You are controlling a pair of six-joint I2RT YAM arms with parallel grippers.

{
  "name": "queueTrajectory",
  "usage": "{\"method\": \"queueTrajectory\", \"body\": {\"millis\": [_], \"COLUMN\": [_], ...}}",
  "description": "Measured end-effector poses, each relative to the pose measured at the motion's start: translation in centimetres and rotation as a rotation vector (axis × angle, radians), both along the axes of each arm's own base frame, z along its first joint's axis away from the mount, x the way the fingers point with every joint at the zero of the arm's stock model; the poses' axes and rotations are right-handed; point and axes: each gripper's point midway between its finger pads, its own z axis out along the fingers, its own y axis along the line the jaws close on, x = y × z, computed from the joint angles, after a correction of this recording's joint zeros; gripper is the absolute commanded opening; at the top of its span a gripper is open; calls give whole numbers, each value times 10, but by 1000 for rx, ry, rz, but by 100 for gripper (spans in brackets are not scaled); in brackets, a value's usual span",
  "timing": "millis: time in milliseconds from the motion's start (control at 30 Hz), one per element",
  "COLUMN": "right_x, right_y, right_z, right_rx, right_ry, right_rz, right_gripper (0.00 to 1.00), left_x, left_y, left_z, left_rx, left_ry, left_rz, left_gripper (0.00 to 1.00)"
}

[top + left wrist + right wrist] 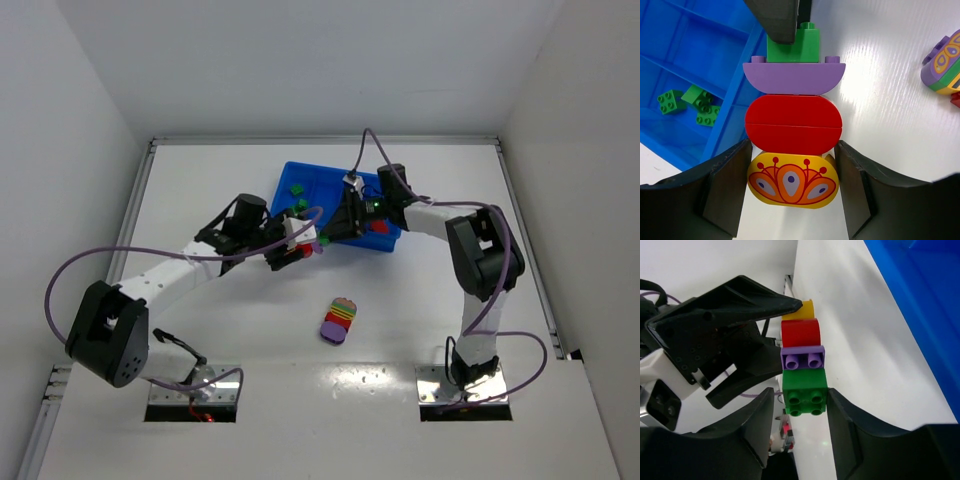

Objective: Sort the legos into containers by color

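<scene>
A stack of legos hangs above the table between both grippers: a yellow patterned brick [792, 182], a red one [792, 122], a purple one [792, 77] and a green one [809, 47] at the far end. My left gripper [792, 150] is shut on the yellow and red end. My right gripper [801, 395] is closing on the green brick [805, 387], with its jaws at both sides. In the top view the stack [305, 248] sits just off the near-left corner of the blue tray [310, 175], the containers. Loose green legos [690, 102] lie in one compartment.
A second multicoloured clump [340, 320] lies on the white table nearer the arm bases, and it also shows in the left wrist view as a clump [942, 65]. A red brick [380, 227] rests in the tray's right part. White walls enclose the table.
</scene>
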Motion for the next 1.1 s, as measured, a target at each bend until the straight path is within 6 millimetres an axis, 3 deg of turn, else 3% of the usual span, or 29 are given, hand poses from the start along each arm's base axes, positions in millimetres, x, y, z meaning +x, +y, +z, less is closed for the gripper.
{"method": "queueTrajectory", "body": {"millis": [167, 467, 900, 1100], "right_x": [0, 0, -5, 12], "right_y": [2, 5, -5, -27], "right_z": [0, 2, 3, 9], "right_rx": [18, 31, 51, 55], "right_ry": [16, -7, 7, 4], "right_rz": [12, 26, 32, -36], "right_gripper": [44, 6, 1, 1], "left_x": [0, 1, -8, -14], "left_y": [1, 3, 3, 23], "left_z": [-3, -4, 4, -7], "left_rx": [2, 7, -28, 24], "left_ry": [-1, -3, -34, -8], "left_rz": [3, 17, 11, 49], "left_gripper": [34, 34, 32, 32]}}
